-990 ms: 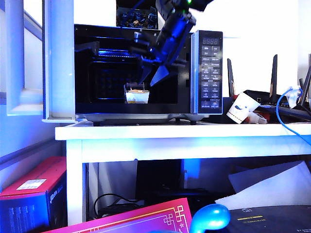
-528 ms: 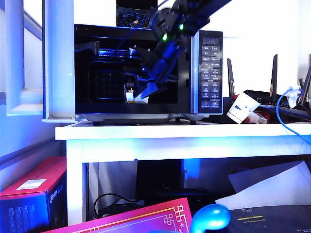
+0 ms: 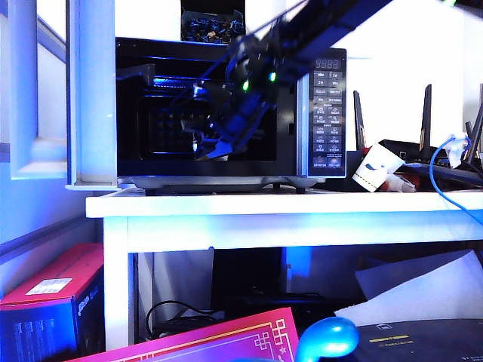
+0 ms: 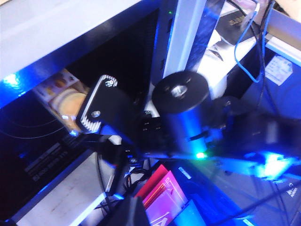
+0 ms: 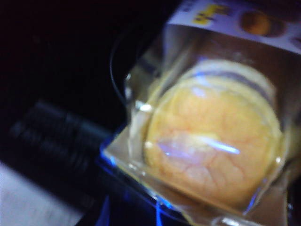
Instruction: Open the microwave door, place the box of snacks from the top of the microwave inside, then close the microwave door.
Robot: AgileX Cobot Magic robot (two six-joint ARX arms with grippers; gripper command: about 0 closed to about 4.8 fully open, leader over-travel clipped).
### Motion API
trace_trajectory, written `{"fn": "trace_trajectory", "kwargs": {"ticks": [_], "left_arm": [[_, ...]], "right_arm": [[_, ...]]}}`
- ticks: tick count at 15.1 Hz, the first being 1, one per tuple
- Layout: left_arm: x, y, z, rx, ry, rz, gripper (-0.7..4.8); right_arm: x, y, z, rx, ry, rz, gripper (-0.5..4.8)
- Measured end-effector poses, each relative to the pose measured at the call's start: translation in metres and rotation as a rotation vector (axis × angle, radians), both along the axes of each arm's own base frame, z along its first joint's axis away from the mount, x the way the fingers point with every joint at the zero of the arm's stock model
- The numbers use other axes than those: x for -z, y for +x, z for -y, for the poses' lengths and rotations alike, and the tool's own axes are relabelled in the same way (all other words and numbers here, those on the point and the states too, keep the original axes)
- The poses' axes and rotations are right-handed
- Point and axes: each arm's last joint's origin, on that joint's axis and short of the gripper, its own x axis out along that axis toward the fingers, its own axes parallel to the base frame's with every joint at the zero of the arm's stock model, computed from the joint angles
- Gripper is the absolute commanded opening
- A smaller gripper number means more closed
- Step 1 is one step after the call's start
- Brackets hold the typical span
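My right claw (image 3: 213, 147) is closing on the box of snacks (image 5: 211, 136) inside the microwave (image 3: 226, 109); left claw (image 4: 101, 106), state unclear, waits beside its door (image 3: 89, 94).

White tabletop (image 3: 302, 205); paper cup (image 3: 375, 167) at 3 o'clock, red box (image 3: 53, 283) at 8, pink box (image 3: 226, 341) at 6

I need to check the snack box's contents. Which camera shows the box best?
The right wrist view: the box of snacks fills it, a round yellowish pastry showing through clear wrap. In the exterior view the right gripper inside the microwave hides it. The left wrist view does not show it clearly.
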Motion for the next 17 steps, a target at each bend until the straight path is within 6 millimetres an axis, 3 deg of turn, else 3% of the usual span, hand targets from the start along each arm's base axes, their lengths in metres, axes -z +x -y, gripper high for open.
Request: {"fn": "trace_trajectory", "kwargs": {"ticks": [4,8,12,17], "left_arm": [[0.000,0.000,0.000,0.000,0.000,0.000,-0.06],[0.000,0.000,0.000,0.000,0.002,-0.006,-0.06],[0.001,-0.001,0.000,0.000,0.003,-0.011,-0.06],[-0.008,-0.008,-0.002,-0.013,-0.021,-0.007,-0.06]], "right_arm": [[0.010,0.009,-0.004,0.017,0.046,0.074,1.39],[-0.001,0.013,-0.004,0.026,0.109,0.183,1.39],[-0.001,0.002,0.003,0.028,0.005,0.005,1.38],[-0.074,-0.047,0.031,0.029,-0.106,-0.185,1.38]]}}
